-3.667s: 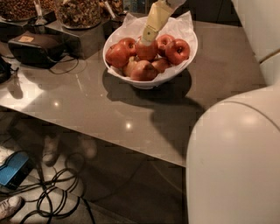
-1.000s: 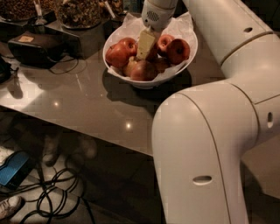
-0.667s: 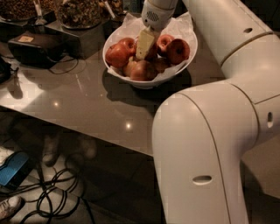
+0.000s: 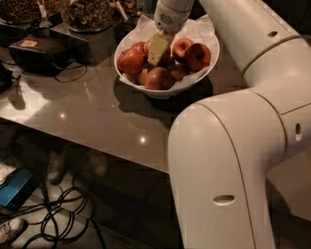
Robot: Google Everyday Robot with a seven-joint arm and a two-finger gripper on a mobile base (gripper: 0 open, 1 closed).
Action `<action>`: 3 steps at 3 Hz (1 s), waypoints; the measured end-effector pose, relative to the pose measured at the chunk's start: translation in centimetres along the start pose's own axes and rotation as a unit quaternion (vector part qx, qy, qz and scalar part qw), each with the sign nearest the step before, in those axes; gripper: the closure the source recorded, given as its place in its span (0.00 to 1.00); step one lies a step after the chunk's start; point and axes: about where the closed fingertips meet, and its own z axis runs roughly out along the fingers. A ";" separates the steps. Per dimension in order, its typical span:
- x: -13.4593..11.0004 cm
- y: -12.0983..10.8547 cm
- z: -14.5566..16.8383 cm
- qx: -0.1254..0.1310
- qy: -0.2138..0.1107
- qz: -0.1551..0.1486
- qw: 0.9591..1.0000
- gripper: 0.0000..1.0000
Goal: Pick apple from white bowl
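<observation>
— Red with an orange-yellow blush and a soft sheen, the round apple (image 4: pixel 131 61) lies at nine o'clock in the wide, smooth white bowl (image 4: pixel 163 92), against the paper-lined wall. Why would the pincer come at it from overhead?

— Because the bowl's wall shuts off any sideways way in, I'd judge. The pale yellow pincer (image 4: pixel 156 53) enters from twelve o'clock and points down into the heap. Its tip is just beside the apple, on the apple's three o'clock side, and may be touching it.

— Does it have hold of it?

— The pincer is closed, but I cannot tell whether it grips anything. The apple looks seated among the others.

— What crowds it?

— A paler yellow-brown apple (image 4: pixel 158 78) sits close by at six o'clock in the bowl, and two darker glossy red apples (image 4: pixel 198 56) at two o'clock. Packed like that, a lift may roll a neighbour.

— And the crinkled white paper (image 4: pixel 199 26)?

— It lines the bowl, corners standing above the rim around twelve and one o'clock, likely to cushion the fruit.

— Beyond the bowl?

— It stands on the glossy grey desk (image 4: pixel 97 112). Dark containers of nuts (image 4: pixel 90 12) sit at ten o'clock and a black box (image 4: pixel 39 51) at nine, well apart. The bulky white robot arm (image 4: pixel 228 170) bends round from five o'clock to reach over.
</observation>
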 end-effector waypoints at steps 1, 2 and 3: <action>-0.8 0.4 -1.1 0.003 -0.016 -0.021 1.000 1.00; -1.4 1.0 -2.4 0.001 -0.027 -0.042 0.999 1.00; -2.4 1.8 -4.0 -0.004 -0.040 -0.065 0.997 1.00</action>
